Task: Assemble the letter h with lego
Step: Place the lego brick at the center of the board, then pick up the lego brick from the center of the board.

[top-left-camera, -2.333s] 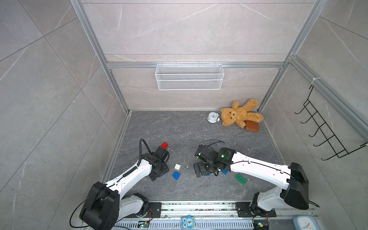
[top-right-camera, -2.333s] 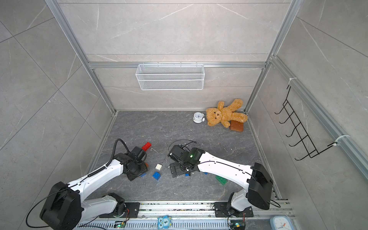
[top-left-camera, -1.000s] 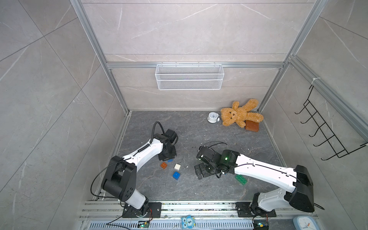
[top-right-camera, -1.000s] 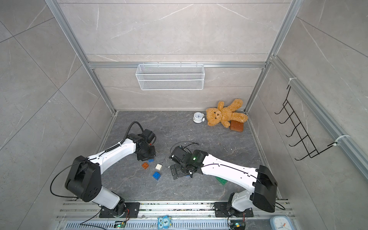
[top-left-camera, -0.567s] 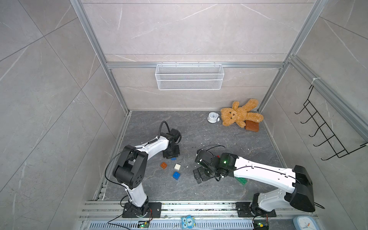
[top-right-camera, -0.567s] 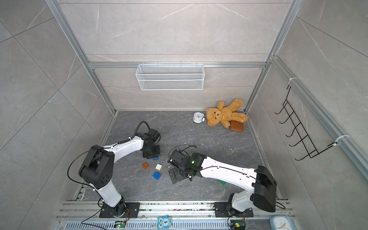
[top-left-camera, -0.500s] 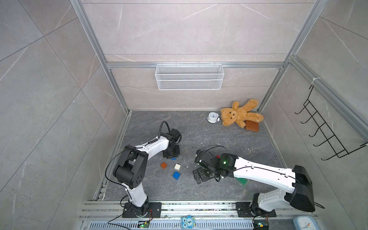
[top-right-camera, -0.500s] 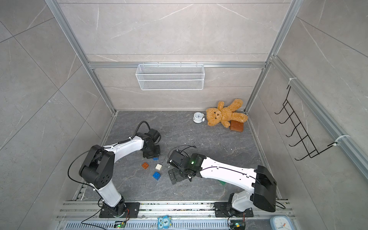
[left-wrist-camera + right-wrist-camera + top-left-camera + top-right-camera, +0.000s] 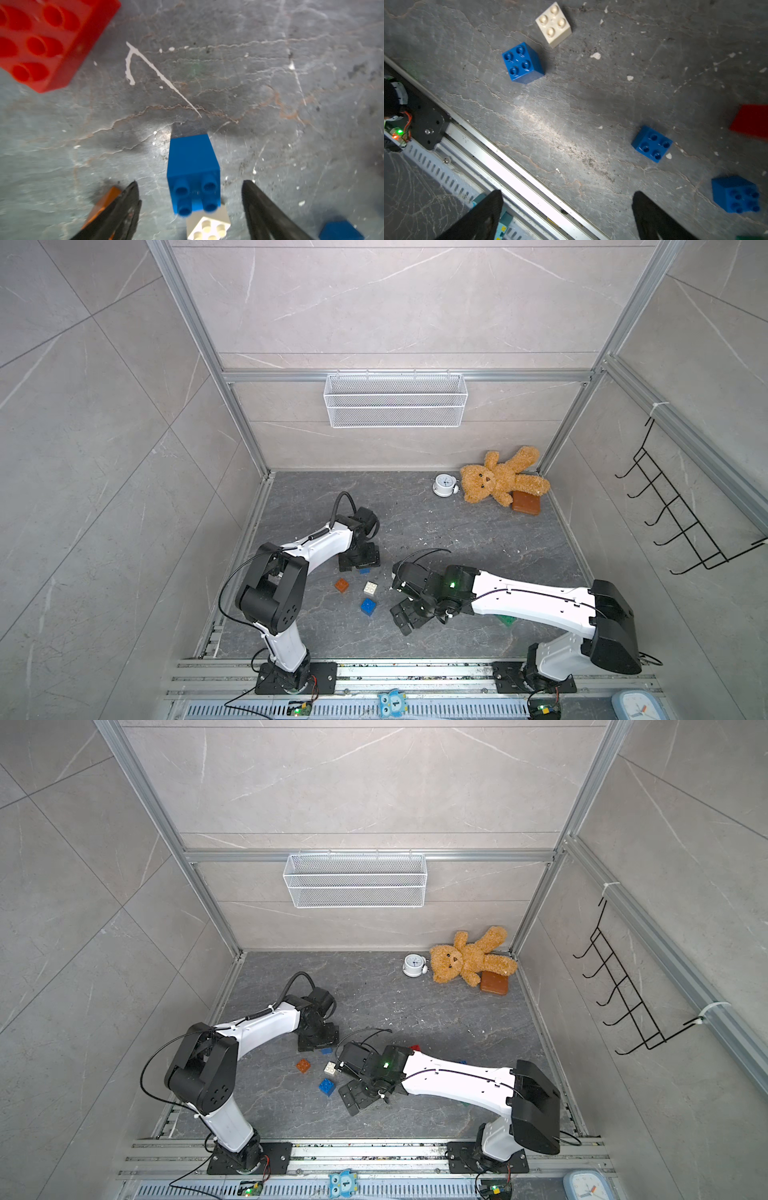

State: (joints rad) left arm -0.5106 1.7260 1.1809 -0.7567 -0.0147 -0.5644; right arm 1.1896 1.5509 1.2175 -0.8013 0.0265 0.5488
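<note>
Loose lego lies on the dark floor. My left gripper (image 9: 190, 185) is open, and a blue brick (image 9: 193, 172) stands upright between the fingertips, touching neither; in a top view it shows at the gripper's (image 9: 359, 562) edge as the same blue brick (image 9: 364, 571). Close by are a brown brick (image 9: 341, 585), a white brick (image 9: 370, 588) and another blue brick (image 9: 368, 606). A red brick (image 9: 45, 41) lies farther off, partly behind the right arm. My right gripper (image 9: 566, 199) is open and empty, hovering near the front rail (image 9: 512, 166), with two more blue bricks (image 9: 652, 143) beside it.
A green brick (image 9: 507, 620) peeks out under the right forearm. At the back right lie a teddy bear (image 9: 498, 481), a smooth brown block (image 9: 525, 502) and a small white clock (image 9: 444, 484). A wire basket (image 9: 395, 400) hangs on the back wall.
My left gripper moved slightly right and has gone from shut to open, leaving the blue brick on the floor between its jaws. The right gripper drifted a little toward the loose bricks.
</note>
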